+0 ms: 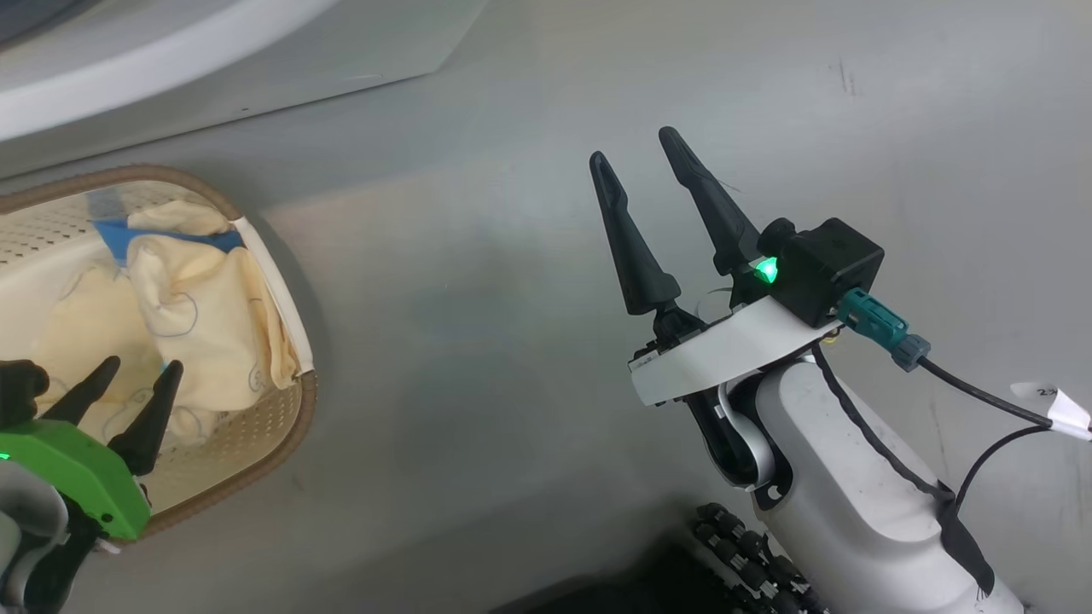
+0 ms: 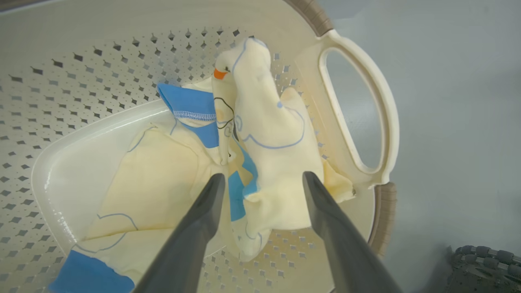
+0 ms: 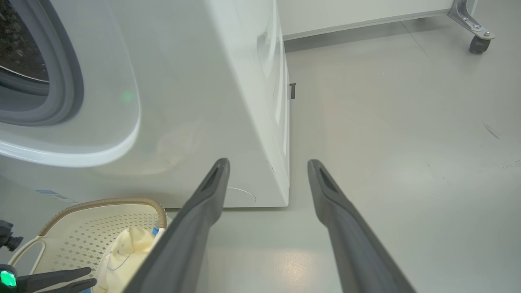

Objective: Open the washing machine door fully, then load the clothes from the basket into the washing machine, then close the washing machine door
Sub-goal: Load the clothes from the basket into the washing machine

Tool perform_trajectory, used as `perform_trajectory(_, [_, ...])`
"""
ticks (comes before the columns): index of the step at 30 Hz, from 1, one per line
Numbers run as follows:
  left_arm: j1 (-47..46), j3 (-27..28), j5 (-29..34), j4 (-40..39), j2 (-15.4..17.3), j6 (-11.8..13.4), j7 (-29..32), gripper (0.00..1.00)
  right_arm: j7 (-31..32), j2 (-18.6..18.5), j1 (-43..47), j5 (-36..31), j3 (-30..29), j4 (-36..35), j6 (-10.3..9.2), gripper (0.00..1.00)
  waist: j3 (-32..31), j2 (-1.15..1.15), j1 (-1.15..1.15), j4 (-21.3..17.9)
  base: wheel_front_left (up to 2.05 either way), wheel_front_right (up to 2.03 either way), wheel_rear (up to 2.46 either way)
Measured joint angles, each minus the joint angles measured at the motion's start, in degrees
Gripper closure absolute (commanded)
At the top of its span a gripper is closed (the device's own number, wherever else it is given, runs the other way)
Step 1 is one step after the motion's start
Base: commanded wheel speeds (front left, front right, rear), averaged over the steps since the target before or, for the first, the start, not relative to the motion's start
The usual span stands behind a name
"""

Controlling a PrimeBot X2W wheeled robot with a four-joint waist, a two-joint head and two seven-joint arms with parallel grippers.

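Note:
The cream basket point(image 1: 290, 426) stands on the floor at the left, holding the pale yellow clothes point(image 1: 196, 298) with blue bands. My left gripper point(image 1: 141, 368) hangs open just over them. In the left wrist view its fingers point(image 2: 203, 228) straddle a crumpled garment point(image 2: 272, 134) without closing on it, next to the basket's loop handle point(image 2: 382, 101). My right gripper point(image 1: 632, 145) is open and holds nothing, above bare floor to the right. The white washing machine point(image 3: 195, 81) shows its grey gasket point(image 3: 69, 81) and dark drum point(image 3: 20, 40). The washing machine door is out of view.
The washer's front corner point(image 3: 285, 195) meets the floor just ahead of my right gripper point(image 3: 268, 161). A metal leg with a caster point(image 3: 478, 40) stands far right by the wall. My base's treaded wheel point(image 1: 751, 554) sits below the right arm, with a tagged cable point(image 1: 1058, 409) trailing.

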Motion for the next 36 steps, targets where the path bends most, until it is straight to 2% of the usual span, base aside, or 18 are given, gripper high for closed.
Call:
perform_trajectory(11, [-4.6,-4.7,-3.2,0.7,3.2,0.0,0.3,0.00,0.0,0.1,-1.2,0.7,2.2,-2.0,-1.93,0.00,3.5,0.00,0.00,-2.6,0.00,0.00,0.00])
perform_trajectory(24, [-8.6,-10.8,-6.6,0.5,4.9,0.0,2.7,0.00,0.0,0.2,-2.0,0.9,3.4,-2.6,-2.98,0.00,5.8,0.00,0.00,-4.4,0.00,0.00,0.00])
perform_trajectory(25, [-9.0,-11.2,-6.7,0.8,4.9,0.0,2.7,0.18,0.0,0.2,-2.0,0.9,3.4,-2.6,-3.03,0.00,6.0,0.00,0.00,-4.4,0.00,0.00,0.00])
perform_trajectory(26, [-9.3,-11.6,-6.7,1.2,5.0,0.0,2.7,0.53,0.0,0.2,-2.0,0.9,3.4,-2.6,-3.34,0.00,6.0,0.00,0.00,-4.4,0.00,0.00,0.00])
perform_trajectory(27, [-9.5,-12.0,-6.7,1.3,5.1,0.0,2.7,1.00,0.0,0.2,-2.0,0.9,3.5,-2.6,-3.48,0.00,6.0,0.00,0.00,-4.4,0.00,0.00,0.00])
perform_trajectory(36, [-11.8,-14.6,-9.3,1.6,4.3,0.0,-0.7,1.00,0.0,0.2,-2.3,0.6,2.7,-1.8,-4.01,0.00,4.8,0.00,0.00,-2.9,0.00,0.00,0.00])
